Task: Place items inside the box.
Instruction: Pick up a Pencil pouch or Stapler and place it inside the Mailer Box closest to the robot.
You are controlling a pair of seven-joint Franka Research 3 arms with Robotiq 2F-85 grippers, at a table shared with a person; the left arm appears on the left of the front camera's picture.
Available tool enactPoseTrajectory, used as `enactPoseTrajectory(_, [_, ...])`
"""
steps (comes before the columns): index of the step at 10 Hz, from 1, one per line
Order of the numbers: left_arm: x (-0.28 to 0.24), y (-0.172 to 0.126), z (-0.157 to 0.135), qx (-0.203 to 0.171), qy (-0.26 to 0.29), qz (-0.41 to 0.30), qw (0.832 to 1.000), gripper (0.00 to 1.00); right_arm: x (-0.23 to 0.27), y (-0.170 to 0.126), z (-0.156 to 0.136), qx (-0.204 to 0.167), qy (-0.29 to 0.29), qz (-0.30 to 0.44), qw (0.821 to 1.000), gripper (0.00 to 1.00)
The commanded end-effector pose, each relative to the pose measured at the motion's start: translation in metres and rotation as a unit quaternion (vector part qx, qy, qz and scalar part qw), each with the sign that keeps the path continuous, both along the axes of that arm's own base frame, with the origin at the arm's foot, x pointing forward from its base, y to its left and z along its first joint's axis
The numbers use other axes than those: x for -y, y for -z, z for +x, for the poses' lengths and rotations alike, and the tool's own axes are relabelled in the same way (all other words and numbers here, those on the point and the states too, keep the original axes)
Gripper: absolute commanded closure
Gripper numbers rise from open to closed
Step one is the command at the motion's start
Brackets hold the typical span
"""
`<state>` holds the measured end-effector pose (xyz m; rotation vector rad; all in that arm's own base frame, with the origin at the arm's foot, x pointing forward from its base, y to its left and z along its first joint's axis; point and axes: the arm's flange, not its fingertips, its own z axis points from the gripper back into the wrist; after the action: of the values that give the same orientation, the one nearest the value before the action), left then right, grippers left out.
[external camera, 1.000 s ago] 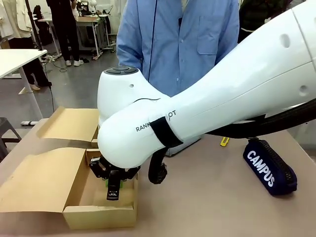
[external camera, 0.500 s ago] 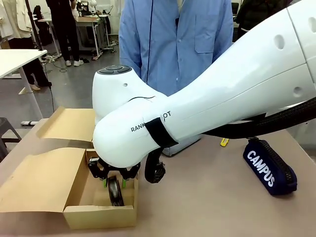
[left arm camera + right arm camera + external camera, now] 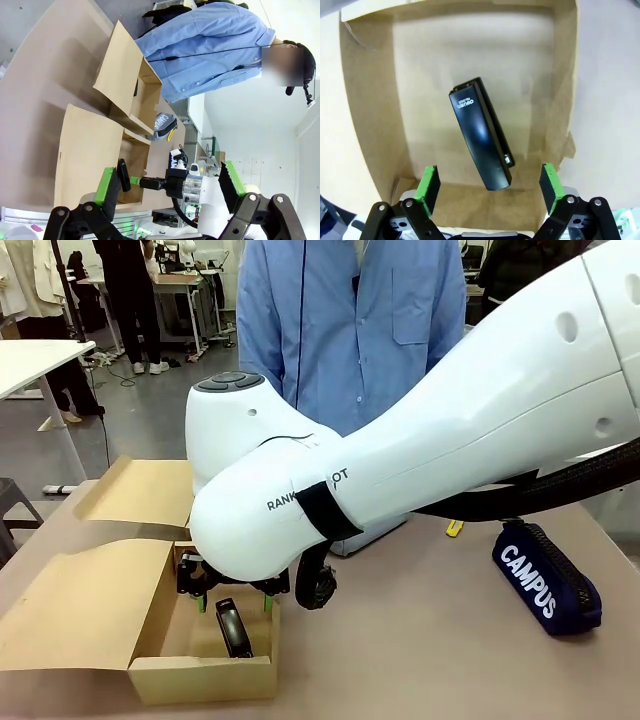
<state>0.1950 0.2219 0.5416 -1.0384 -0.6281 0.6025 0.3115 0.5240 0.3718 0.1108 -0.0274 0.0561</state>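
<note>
Lower left of the front view, the cardboard box (image 3: 200, 680) is sitting open, flaps folded out toward the left edge of frame. One black stapler (image 3: 234, 629) is lying flat on the box floor, toward the right wall. In the right wrist view the stapler (image 3: 481, 131) is lying slanted across the middle of the floor, printed end toward the top of frame. The right gripper (image 3: 235, 603) is hanging just above it at the box mouth, jaws spread wide, green pads (image 3: 428, 184) standing clear of the stapler on both sides, gripping nothing. The left gripper (image 3: 168, 181) is sitting well apart from the box, jaws also spread wide, nothing between them.

The navy pouch (image 3: 546, 581) with white CAMPUS lettering is lying on the table (image 3: 400, 660) at the right of frame, well apart from the box and near the right table edge. Bare table is showing between box and pouch at lower centre. A small yellow item (image 3: 455, 527) is lying up and left of the pouch, too small to name. A person (image 3: 350, 330) in a blue shirt is standing at top centre.

The right arm (image 3: 450, 440) is covering the middle of the front view, hiding the far part of the box. A pale grey thing (image 3: 370, 536) is peeking out under it, too covered to name. In the left wrist view the box (image 3: 85, 155) is showing two flaps and two recesses; one box or two, cannot tell.
</note>
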Motion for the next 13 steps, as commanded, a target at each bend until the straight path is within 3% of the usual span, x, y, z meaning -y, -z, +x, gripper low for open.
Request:
enactPoseTrajectory(1, [0.002,0.0,-0.001,0.011,0.003,0.001,1.0,0.0,0.001,-0.005,-0.009,0.025,0.0,-0.01,1.0,0.0])
enactPoseTrajectory(3, [0.002,0.0,-0.001,0.011,0.003,0.001,1.0,0.0,0.015,-0.028,-0.019,0.017,-0.036,-0.003,0.999,0.0])
enactPoseTrajectory(4, [0.002,0.0,-0.001,0.011,0.003,0.001,1.0,0.0,0.039,-0.049,-0.035,-0.038,-0.114,-0.007,0.993,0.0])
enactPoseTrajectory(5, [0.002,0.0,-0.001,0.011,0.003,0.001,1.0,0.0,0.074,-0.074,-0.059,-0.069,-0.162,0.004,0.984,0.0])
enactPoseTrajectory(6, [0.002,0.0,-0.001,0.011,0.003,0.001,1.0,0.0,0.107,-0.094,-0.08,-0.096,-0.169,0.02,0.981,0.0])
enactPoseTrajectory(7, [0.002,0.0,-0.001,0.011,0.003,0.001,1.0,0.0,0.139,-0.109,-0.1,-0.064,-0.136,0.027,0.988,0.0])
enactPoseTrajectory(8, [0.002,0.0,-0.001,0.011,0.003,0.001,1.0,0.0,0.147,-0.111,-0.117,-0.029,-0.008,-0.004,1.0,0.0])
enactPoseTrajectory(9, [0.002,0.0,-0.001,0.011,0.003,0.001,1.0,0.0,0.085,-0.092,-0.088,-0.073,-0.155,0.028,0.985,0.0])
enactPoseTrajectory(11, [0.002,0.0,-0.001,0.011,0.003,0.001,1.0,0.0,0.085,-0.092,-0.088,-0.073,-0.155,0.028,0.985,0.0])
enactPoseTrajectory(12, [0.002,0.0,-0.001,0.011,0.003,0.001,1.0,0.0,0.114,-0.103,-0.107,-0.06,-0.126,0.017,0.99,0.0])
enactPoseTrajectory(13, [0.002,0.0,-0.001,0.011,0.003,0.001,1.0,0.0,0.116,-0.103,-0.092,-0.06,-0.125,0.047,0.989,0.0])
